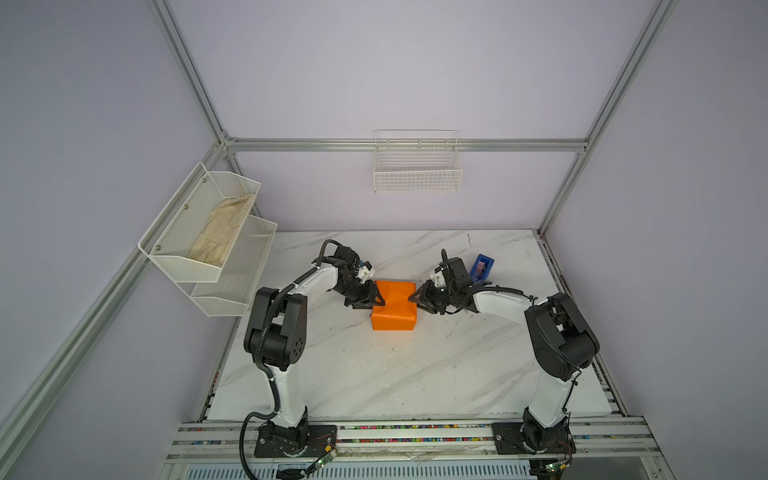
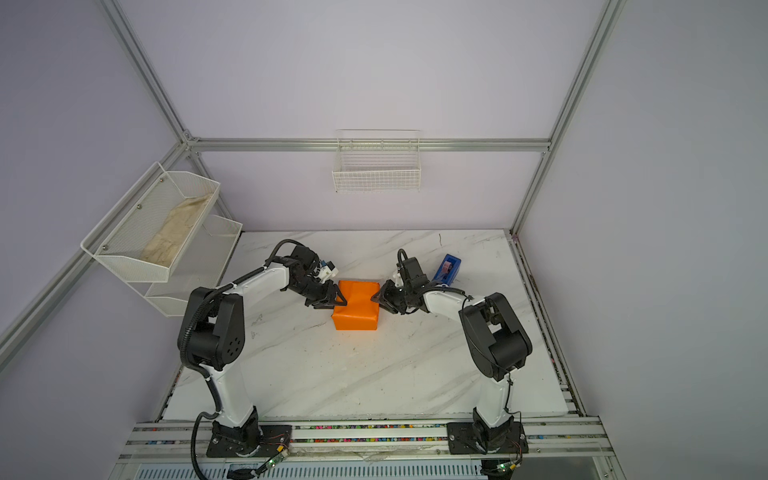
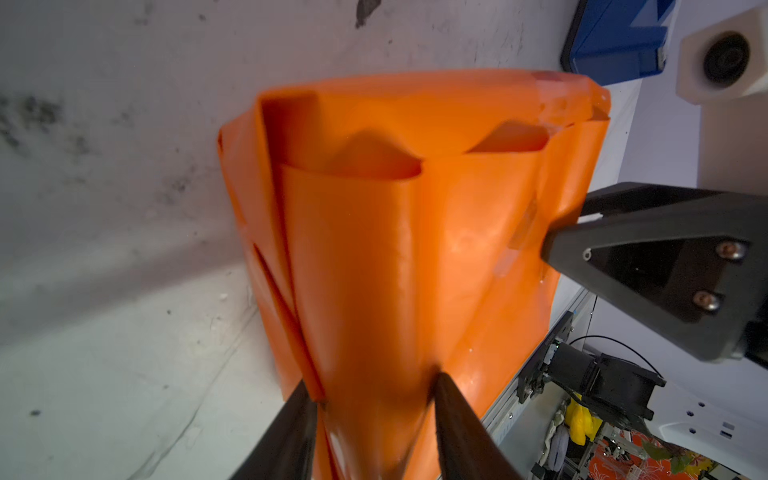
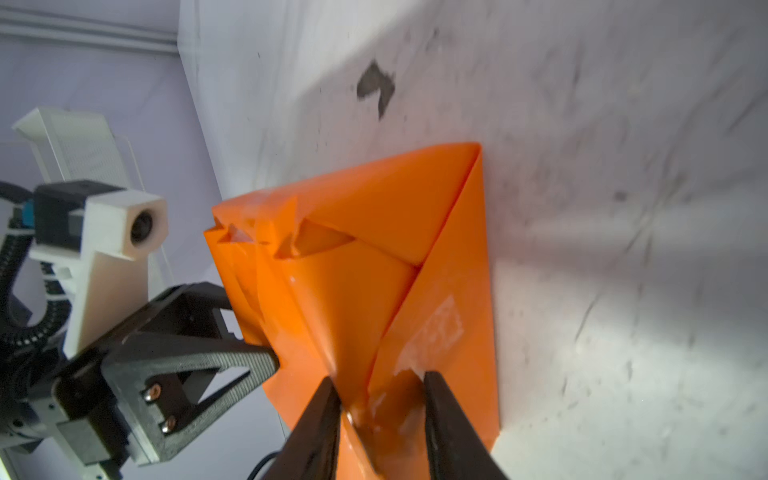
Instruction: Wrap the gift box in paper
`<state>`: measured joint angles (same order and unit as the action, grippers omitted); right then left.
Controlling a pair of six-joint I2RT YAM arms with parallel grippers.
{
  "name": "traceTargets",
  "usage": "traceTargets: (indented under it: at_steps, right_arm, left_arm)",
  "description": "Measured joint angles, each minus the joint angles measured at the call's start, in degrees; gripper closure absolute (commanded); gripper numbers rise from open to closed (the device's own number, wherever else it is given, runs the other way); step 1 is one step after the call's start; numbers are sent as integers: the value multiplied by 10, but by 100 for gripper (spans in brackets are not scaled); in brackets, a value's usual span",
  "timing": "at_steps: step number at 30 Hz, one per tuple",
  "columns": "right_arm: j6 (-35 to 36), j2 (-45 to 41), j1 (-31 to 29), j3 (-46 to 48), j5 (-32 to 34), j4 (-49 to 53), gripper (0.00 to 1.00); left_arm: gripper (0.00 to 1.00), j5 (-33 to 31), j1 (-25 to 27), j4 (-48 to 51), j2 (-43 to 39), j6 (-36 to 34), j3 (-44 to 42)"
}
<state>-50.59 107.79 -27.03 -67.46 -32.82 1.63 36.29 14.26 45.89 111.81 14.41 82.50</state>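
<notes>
The paper (image 1: 392,306) (image 2: 356,306) stands mid-table, folded into an orange parcel, and the gift box is hidden inside it. My left gripper (image 1: 379,300) (image 2: 343,300) is at the parcel's left end. In the left wrist view its jaws (image 3: 374,382) press on both sides of a bulging paper flap (image 3: 374,270). At the right end, my right gripper (image 1: 411,298) (image 2: 372,298) does the same. The right wrist view shows it (image 4: 378,378) pinching a creased, taped fold of paper (image 4: 374,249).
A blue tape dispenser (image 1: 482,268) (image 2: 447,268) (image 3: 615,41) stands just behind the right arm's wrist. A white wire basket (image 1: 417,174) hangs on the back wall. A two-tier mesh shelf (image 1: 199,232) holding a cloth hangs on the left wall.
</notes>
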Motion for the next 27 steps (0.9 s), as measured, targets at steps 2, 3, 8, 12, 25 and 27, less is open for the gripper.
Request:
traceTargets:
  at_steps: [2, 3, 8, 12, 25, 27]
  right_arm:
    - [16, 24, 15, -29, -8, 4, 65]
    - [25, 36, 21, -43, -13, 6, 65]
    - [51, 61, 34, -79, -30, 15, 65]
    - [64, 60, 41, -80, -28, 25, 59]
    - [184, -74, 168, -45, 168, 70, 3]
    - [211, -92, 181, -28, 231, 61, 3]
  left_arm:
    - [56, 2, 0, -1, 19, 0, 26]
    - [56, 2, 0, -2, 27, 1, 37]
    - [54, -1, -1, -8, 46, 10, 64]
    - [49, -11, -6, -6, 45, 13, 64]
    - [0, -156, -115, -127, -146, 33, -50]
    - [0, -199, -130, -170, -182, 37, -101]
